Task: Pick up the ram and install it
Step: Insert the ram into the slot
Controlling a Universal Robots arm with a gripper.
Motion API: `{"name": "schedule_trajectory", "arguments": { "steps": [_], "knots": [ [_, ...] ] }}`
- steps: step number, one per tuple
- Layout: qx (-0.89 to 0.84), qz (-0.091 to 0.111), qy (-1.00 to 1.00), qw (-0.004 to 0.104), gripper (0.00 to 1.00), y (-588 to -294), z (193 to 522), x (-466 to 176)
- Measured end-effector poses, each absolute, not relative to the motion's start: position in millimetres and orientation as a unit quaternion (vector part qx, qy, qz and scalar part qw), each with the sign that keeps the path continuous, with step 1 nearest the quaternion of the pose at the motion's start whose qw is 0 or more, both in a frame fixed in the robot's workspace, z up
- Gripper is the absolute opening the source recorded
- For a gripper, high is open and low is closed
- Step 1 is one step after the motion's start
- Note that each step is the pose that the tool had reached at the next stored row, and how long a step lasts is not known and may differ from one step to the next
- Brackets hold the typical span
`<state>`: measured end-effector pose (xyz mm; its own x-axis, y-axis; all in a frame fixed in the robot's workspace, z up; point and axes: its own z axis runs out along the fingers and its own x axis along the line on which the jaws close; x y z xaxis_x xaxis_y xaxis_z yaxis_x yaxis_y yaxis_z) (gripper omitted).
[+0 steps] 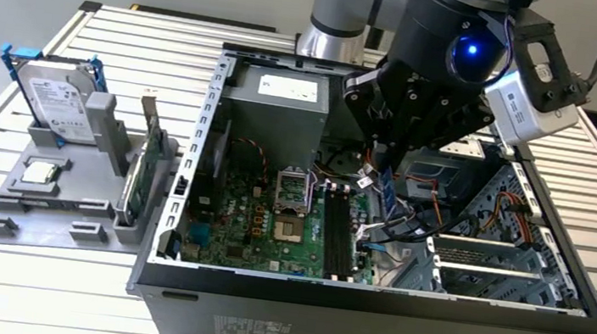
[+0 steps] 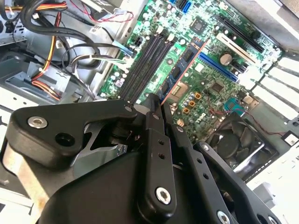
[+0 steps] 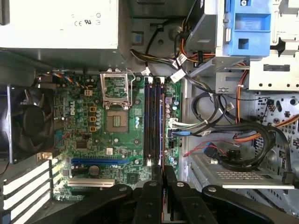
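Observation:
My gripper (image 1: 382, 167) hangs inside the open computer case (image 1: 171, 228), over the motherboard (image 1: 252, 221). It is shut on the ram (image 2: 183, 63), a thin blue stick with black chips that shows edge-on between the fingers in the first wrist view and shows its face in the second. In the first wrist view the ram (image 3: 161, 126) runs parallel to the black memory slots (image 3: 150, 121), over the slot on the cable side. In the exterior view the ram (image 1: 387, 191) is held above the slots (image 1: 337, 238), apart from them.
Bundled cables (image 3: 233, 140) and a drive cage (image 3: 243, 28) lie beside the slots. The CPU socket (image 3: 116, 122) and a fan (image 3: 23, 123) sit on the other side. A grey fixture (image 1: 42, 212) outside the case holds a hard drive (image 1: 56, 99) and an expansion card (image 1: 145, 170).

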<state>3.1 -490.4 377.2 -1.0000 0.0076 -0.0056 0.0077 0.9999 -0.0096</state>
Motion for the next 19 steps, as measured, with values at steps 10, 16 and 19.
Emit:
{"name": "schedule_trajectory", "arguments": {
  "steps": [10, 16, 19],
  "knots": [
    [0.004, -0.005, 1.0, 0.003, 0.0, -490, 371, 3],
    [0.004, -0.005, 1.0, 0.003, 0.0, -490, 368, 3],
    [0.004, -0.005, 1.0, 0.003, 0.0, -488, 366, 3]
  ]
}}
